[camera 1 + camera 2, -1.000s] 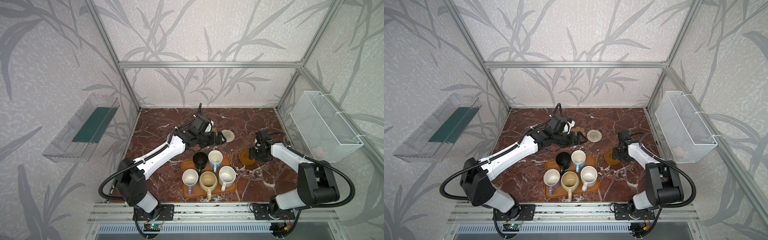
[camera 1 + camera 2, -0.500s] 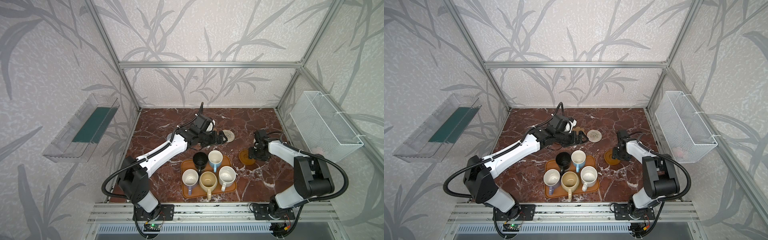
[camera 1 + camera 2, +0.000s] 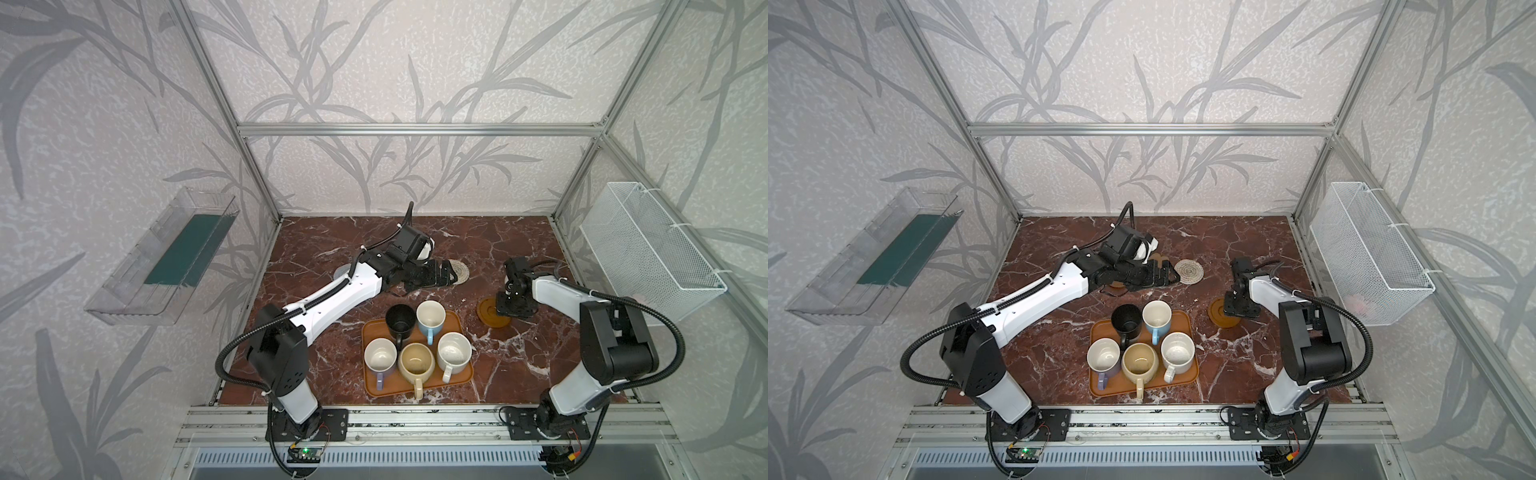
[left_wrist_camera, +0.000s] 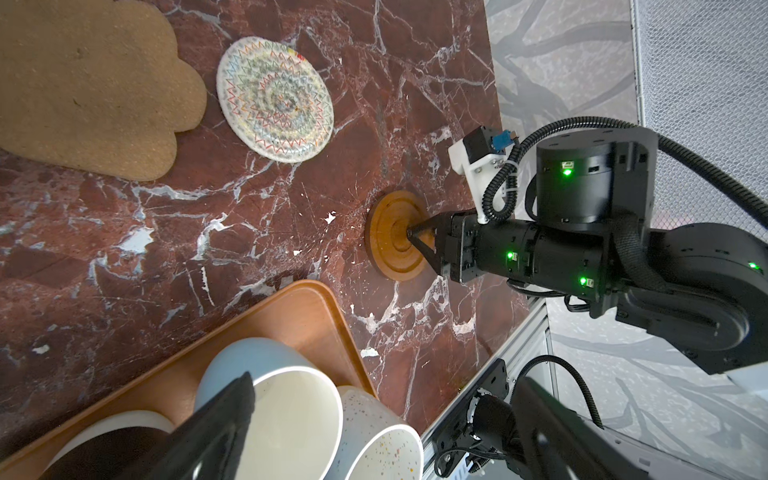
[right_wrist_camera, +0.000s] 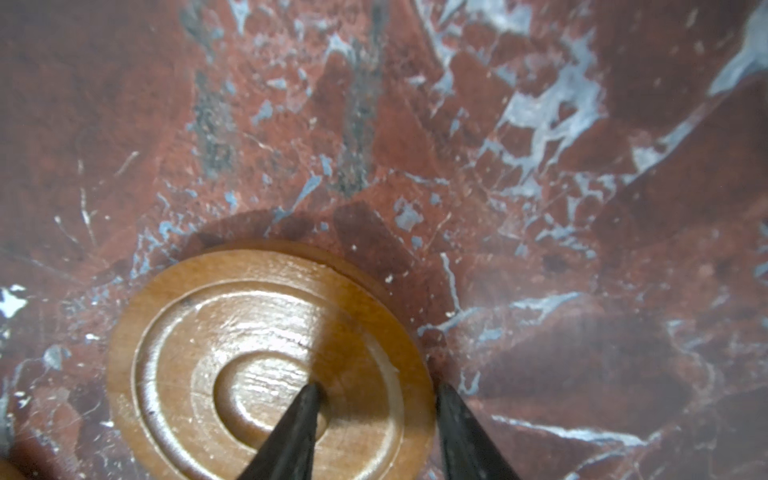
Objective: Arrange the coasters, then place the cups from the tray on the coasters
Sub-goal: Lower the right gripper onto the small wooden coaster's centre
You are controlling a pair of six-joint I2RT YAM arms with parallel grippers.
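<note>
Lying flat on the marble table (image 5: pixel 540 166) right of the tray (image 3: pixel 370 332) of cups (image 3: pixel 430 316), a brown wooden coaster (image 5: pixel 232 332) is straddled at its rim by the right gripper (image 5: pixel 376 388), jaws half spread, one tip on its centre. The left gripper (image 3: pixel 1165 274) hangs, jaws spread wide, by the cream woven coaster (image 3: pixel 1189 271).

Flower coaster (image 4: pixel 91 87) cropped by picture edge.

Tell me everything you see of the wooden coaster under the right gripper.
The wooden coaster is a round, glossy orange-brown disc with turned concentric rings and a sunken centre. It lies flat on the marble table, right of the tray, apart from it. The right gripper straddles its rim: one fingertip on the centre, one outside.
</note>
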